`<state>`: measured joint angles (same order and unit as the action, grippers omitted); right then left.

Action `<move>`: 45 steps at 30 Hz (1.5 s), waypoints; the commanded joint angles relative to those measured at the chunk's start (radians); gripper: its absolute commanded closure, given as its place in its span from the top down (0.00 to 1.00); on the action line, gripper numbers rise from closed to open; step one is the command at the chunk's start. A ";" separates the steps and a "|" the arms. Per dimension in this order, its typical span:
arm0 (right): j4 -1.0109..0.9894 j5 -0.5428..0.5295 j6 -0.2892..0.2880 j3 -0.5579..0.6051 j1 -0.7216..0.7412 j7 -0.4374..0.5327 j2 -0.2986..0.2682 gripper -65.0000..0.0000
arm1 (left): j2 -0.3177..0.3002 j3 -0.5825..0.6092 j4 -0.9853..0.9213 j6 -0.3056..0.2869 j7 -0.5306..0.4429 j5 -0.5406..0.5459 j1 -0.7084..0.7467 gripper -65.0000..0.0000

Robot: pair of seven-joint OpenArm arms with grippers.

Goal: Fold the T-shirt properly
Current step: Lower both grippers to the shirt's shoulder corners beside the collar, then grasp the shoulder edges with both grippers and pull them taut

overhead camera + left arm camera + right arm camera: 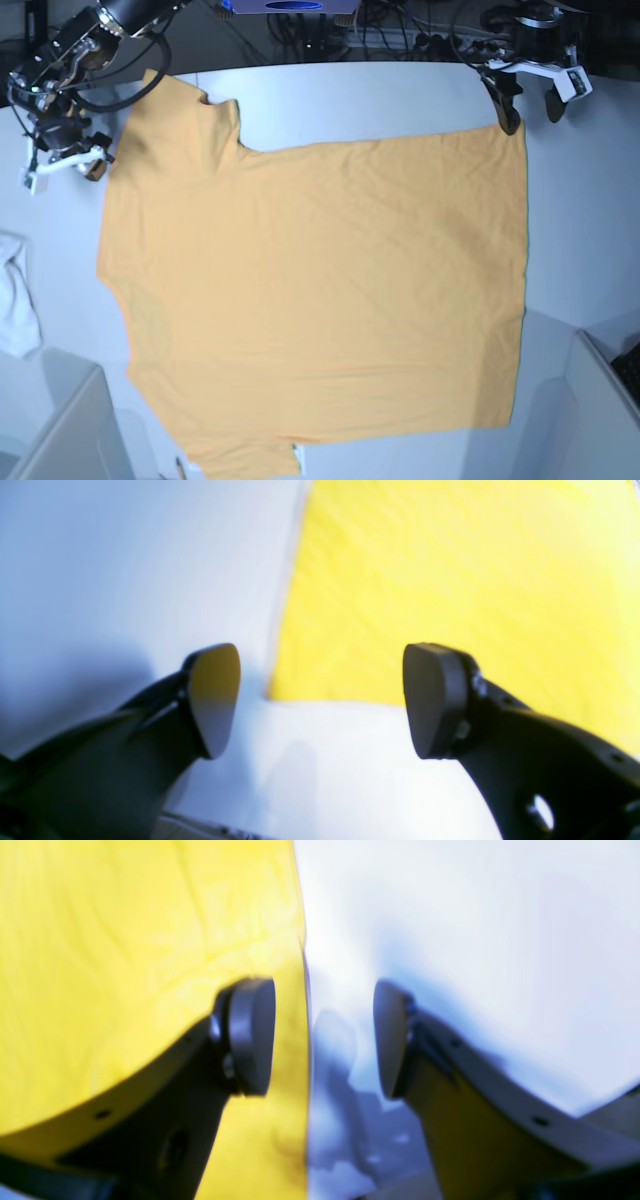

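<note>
Both claws spread, left claw (320, 700) and right claw (324, 1037) over T-shirt (320, 300) corners.

A robotics lab: a bare white tabletop (400, 100) backed by tangled cables (400, 30) and mounted robot arms (110, 25).

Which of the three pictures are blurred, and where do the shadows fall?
Left wrist view: soft focus, T-shirt glaring yellow, dark shadow on the table at left. Right wrist view: blurred too, bluish shadow between the fingers. Base view: sharp, evenly lit, shirt looks orange.
</note>
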<state>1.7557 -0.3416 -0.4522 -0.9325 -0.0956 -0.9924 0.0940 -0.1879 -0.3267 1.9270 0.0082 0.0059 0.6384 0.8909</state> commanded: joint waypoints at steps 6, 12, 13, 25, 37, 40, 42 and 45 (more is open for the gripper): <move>-0.122 -0.012 -0.004 0.005 0.032 0.034 -0.020 0.44 | -0.071 -0.002 -0.001 -0.024 -0.016 0.102 -0.006 0.76; -0.201 -0.012 -0.004 0.007 0.023 0.080 -0.049 0.44 | -0.066 -0.002 -0.001 -0.099 -0.014 0.102 -0.009 0.76; -0.204 -0.012 -0.006 0.007 0.012 0.074 -0.049 0.43 | -0.066 -0.002 -0.002 -0.099 -0.014 0.102 -0.009 0.76; -0.156 -0.014 -0.007 0.126 -0.074 0.022 0.010 0.43 | -0.069 -0.061 -0.189 -0.101 -0.014 0.315 -0.059 0.76; -0.156 -0.011 -0.007 0.135 -0.068 -0.053 -0.023 0.00 | -0.020 -0.065 -0.245 -0.103 0.216 0.306 -0.203 0.76; -0.156 -0.011 -0.007 0.131 -0.066 -0.052 -0.027 0.00 | -0.018 -0.056 -0.269 -0.103 0.240 0.306 -0.221 0.76; -0.156 -0.011 -0.007 0.128 -0.066 -0.052 -0.027 0.00 | -0.017 -0.051 -0.284 -0.103 0.242 0.308 -0.235 0.76; -0.155 -0.011 -0.007 0.128 -0.066 -0.052 -0.029 0.00 | -0.017 -0.035 -0.308 -0.103 0.243 0.308 -0.253 0.74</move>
<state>1.5970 -0.3977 -0.4648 -0.7994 -0.1543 -1.0100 0.0715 -0.2001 -0.3641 1.6173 -0.1028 0.2218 0.9436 0.6296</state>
